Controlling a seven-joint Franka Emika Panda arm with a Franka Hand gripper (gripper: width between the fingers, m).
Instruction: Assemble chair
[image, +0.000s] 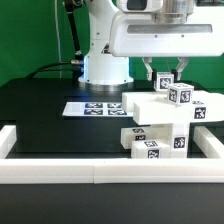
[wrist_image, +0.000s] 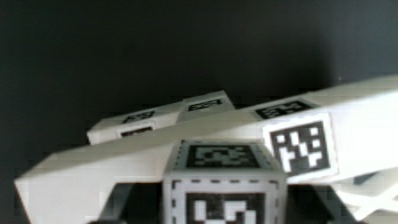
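The end effector (image: 167, 72) is cut off by the exterior view's top edge — its fingertips show above the chair (image: 165, 118) parts. In the wrist view the chair (wrist_image: 214, 150) blurs, cropped at the edges — fingers unseen.

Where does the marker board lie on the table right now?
In the exterior view, the marker board lies flat on the black table, before the arm's base, left of the chair parts.

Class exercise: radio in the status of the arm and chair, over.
Gripper shut on a tagged chair part atop the chair. Marker board lies apart. Nothing blocking.
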